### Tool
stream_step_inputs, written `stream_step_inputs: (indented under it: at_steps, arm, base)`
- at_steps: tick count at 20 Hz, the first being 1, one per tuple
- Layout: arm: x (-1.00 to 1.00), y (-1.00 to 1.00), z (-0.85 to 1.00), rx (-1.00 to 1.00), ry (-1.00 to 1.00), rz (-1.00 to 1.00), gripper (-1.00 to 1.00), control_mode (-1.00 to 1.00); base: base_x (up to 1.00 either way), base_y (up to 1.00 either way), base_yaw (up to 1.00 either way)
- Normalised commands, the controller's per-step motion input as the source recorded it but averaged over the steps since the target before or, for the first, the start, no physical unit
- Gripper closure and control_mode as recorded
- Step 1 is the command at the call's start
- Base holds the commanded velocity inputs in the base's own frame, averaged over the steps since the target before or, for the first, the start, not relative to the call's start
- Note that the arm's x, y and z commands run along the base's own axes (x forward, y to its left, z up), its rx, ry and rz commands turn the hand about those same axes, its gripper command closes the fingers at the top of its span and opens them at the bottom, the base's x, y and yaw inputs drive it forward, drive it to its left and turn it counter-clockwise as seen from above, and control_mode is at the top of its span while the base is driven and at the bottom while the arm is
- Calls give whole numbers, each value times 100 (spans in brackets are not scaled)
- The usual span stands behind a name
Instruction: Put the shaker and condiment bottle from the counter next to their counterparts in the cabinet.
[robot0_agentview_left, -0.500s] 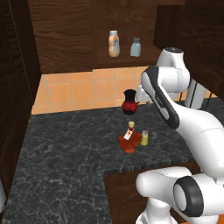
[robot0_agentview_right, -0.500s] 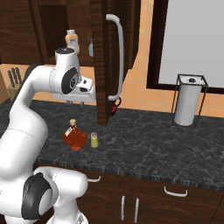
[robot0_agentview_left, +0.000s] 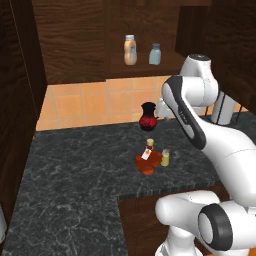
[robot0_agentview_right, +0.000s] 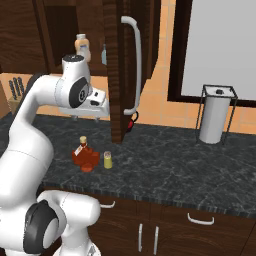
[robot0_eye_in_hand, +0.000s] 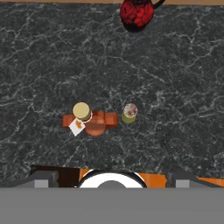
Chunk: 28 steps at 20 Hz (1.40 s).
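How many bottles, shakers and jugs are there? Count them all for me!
Bottles: 2, the condiment bottle on the counter and the peach bottle in the cabinet.
Shakers: 2, the yellow-green shaker and the blue-grey shaker.
Jugs: 1, the dark red jug.
Total: 5.

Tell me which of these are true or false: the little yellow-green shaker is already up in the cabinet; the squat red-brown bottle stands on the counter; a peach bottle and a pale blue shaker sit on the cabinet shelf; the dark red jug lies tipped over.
1. The shaker is already in the cabinet: false. It stands on the counter, right beside the condiment bottle.
2. The condiment bottle stands on the counter: true.
3. A peach bottle and a pale blue shaker sit on the cabinet shelf: true.
4. The dark red jug lies tipped over: false. It stands upright near the orange tiles.
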Motion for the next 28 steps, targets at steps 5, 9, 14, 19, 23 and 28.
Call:
stream_step_inputs:
  at_steps: [5,9,14,19,23,28]
  arm:
    - [-18,0,-2,0,0,0,-100,-100]
    - [-12,9,-15,-4,0,0,-100,-100]
    - [0,6,-20,-4,0,0,-100,-100]
    - [0,3,-27,0,0,0,-100,-100]
    - [0,0,-23,13,0,-1,-100,-100]
    - [0,6,-19,15,0,-6,-100,-100]
  base:
    - [0,0,0]
    - [0,0,0]
    - [0,0,0]
    - [0,0,0]
    - [0,0,0]
    - [0,0,0]
